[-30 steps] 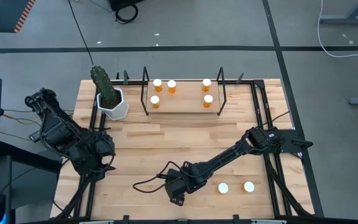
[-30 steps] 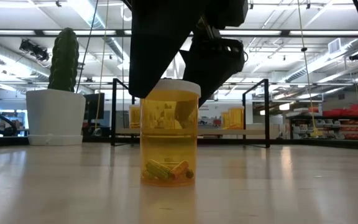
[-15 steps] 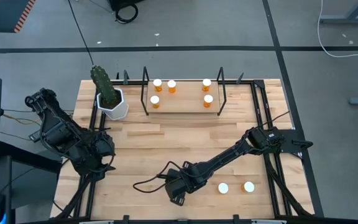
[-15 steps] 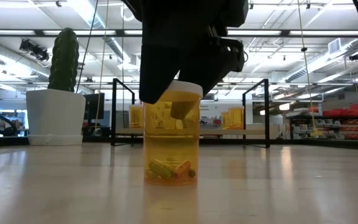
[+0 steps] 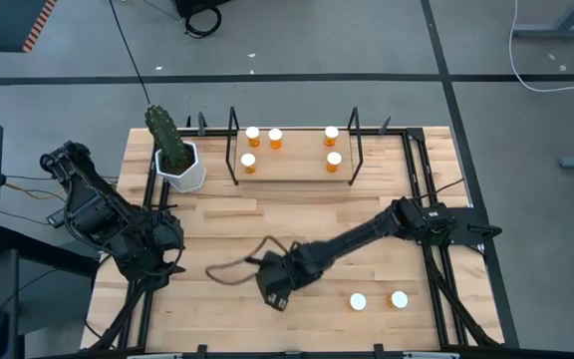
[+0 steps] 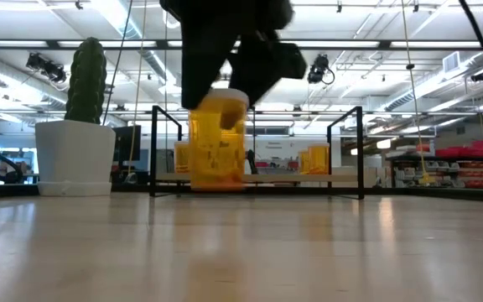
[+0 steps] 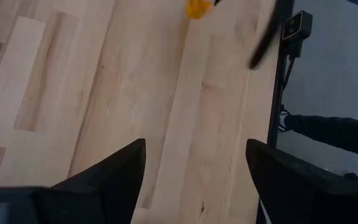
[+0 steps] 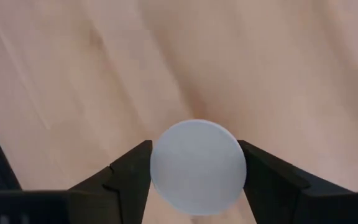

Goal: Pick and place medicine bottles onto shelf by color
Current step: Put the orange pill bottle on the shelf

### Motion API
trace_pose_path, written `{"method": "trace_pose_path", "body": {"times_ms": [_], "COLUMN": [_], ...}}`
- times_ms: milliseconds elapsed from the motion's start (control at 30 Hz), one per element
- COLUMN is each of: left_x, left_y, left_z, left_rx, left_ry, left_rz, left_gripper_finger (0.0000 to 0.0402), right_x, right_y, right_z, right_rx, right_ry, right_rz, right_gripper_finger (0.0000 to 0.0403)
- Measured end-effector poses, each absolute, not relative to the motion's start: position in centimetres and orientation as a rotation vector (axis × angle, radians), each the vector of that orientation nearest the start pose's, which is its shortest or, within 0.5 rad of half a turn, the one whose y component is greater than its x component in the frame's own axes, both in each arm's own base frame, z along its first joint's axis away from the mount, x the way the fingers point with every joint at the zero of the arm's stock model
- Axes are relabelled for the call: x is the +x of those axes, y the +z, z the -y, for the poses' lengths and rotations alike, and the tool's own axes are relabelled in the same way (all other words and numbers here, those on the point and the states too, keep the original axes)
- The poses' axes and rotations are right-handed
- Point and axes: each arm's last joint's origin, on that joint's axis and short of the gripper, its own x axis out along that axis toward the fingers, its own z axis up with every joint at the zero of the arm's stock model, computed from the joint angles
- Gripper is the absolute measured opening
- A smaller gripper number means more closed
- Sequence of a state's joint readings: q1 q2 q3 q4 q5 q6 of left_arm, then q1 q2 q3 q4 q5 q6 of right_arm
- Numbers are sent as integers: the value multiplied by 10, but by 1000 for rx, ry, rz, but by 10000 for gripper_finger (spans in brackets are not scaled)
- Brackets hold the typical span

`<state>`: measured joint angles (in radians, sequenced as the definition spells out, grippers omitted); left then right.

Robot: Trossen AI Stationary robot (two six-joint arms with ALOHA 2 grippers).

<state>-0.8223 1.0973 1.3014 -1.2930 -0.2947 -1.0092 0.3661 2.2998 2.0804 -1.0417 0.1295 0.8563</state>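
Observation:
My right gripper [image 5: 272, 287] hangs over the table's near middle and is shut on an amber medicine bottle [image 6: 218, 144], which it hides in the high view. The bottle's white cap [image 8: 197, 167] fills the gap between the fingers in the right wrist view. Two more white-capped bottles [image 5: 358, 300] [image 5: 399, 298] stand upright on the table near its near right corner. Several bottles stand on the wooden shelf [image 5: 294, 168] at the far edge. My left gripper [image 5: 157, 249] waits open at the table's left side [image 7: 196, 163]. My right gripper pinches the bottle at its top, by the round white cap [image 8: 160, 165], one finger [image 8: 129, 174] on each side. The fingers come from above, pointing down. The bottle hangs upright below them, its base [image 6: 218, 184] lifted clear of the table.
A white hexagonal pot with a cactus [image 5: 177, 160] stands left of the shelf. Black wire uprights [image 5: 233, 145] [image 5: 355, 145] frame the shelf's ends. A cable [image 5: 229, 271] loops over the table left of my right gripper. Bare wood lies between the gripper and the shelf.
My right gripper came down over the bottle's cap, then rose with it and shifted a little toward the table's left and far side. The bottle, which stood on the table, is now lifted clear.

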Motion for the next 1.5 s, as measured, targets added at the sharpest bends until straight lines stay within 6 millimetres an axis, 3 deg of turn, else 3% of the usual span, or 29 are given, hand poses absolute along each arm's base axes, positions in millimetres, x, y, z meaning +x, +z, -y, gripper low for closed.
{"method": "trace_pose_path", "body": {"times_ms": [200,433,600,900,1167,1500], "left_x": [123,123,124,129,139,147], "left_y": [362,362,363,363,363,364], "left_z": [120,120,119,113,100,89], "left_rx": [-343,-386,-400,-483,-556,-597], "left_ry": [41,66,102,231,327,396], "left_rz": [-1035,-1035,-1007,-936,-905,-884], "left_gripper_finger": [281,281,281,281,281,281], "right_x": [461,469,463,437,417,403], "right_y": [242,267,282,289,289,291], "right_z": [-113,-32,31,128,184,232], "right_rx": [445,477,472,537,535,573], "right_ry": [-387,-470,-513,-622,-681,-743], "right_rz": [-1199,-1187,-1204,-1231,-1222,-1108], "right_gripper_finger": [226,226,226,226,226,226]}}
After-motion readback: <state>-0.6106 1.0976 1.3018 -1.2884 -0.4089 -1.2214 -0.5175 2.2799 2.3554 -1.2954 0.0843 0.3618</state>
